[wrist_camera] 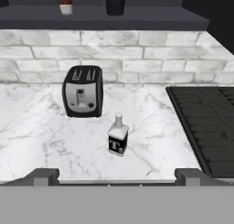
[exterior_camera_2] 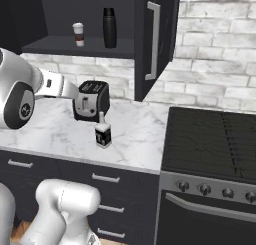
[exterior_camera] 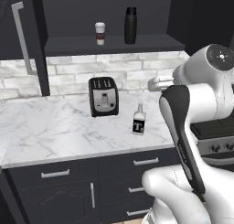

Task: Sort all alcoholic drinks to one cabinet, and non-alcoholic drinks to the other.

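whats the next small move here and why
Probably ease the open gripper forward and down toward the squat pale bottle. It stands alone on the counter by the toaster, while the coffee cup and black flask already sit on the cabinet shelf.

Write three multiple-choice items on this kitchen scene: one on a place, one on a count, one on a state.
1. Where does the squat pale bottle stand?
A. On the cabinet shelf
B. On the marble counter, right of and nearer than the toaster
C. On the stove

2. How many drinks stand on the open cabinet's shelf?
A. One
B. Two
C. Four

3. How is the claw?
A. Open, holding nothing
B. Shut on the bottle
C. Shut on the cup

Answers:
1. B: the bottle rests on the counter near the toaster.
2. B: only the coffee cup and black flask stand there.
3. A: in the hand view its tips sit wide apart, nothing between.
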Motion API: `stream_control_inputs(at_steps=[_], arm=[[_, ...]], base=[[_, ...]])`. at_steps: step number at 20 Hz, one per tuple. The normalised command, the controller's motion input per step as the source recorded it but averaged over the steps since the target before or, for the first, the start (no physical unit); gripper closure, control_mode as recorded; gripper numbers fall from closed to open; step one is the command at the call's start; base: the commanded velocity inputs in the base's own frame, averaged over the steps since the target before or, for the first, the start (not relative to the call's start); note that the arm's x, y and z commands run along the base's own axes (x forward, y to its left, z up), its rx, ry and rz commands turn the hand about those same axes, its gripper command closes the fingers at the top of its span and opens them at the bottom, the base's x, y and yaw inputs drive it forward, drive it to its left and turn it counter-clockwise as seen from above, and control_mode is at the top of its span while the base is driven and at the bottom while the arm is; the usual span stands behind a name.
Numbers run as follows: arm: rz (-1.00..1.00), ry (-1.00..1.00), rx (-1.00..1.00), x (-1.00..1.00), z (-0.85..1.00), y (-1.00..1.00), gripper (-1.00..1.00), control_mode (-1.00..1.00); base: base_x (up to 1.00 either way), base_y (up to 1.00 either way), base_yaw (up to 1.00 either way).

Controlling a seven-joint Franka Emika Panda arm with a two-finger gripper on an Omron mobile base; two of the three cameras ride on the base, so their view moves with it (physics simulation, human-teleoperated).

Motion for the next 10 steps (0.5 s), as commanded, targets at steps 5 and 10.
stream_control_inputs(at_steps=[5,10], arm=[[0.0,0.12,-0.01,0.06,-0.31,0.0,-1.0,-1.0],[0.0,0.12,0.0,0.03,-0.2,0.0,-1.0,-1.0]], base=[[0.0,0.0,0.0],[0.0,0.0,0.0]])
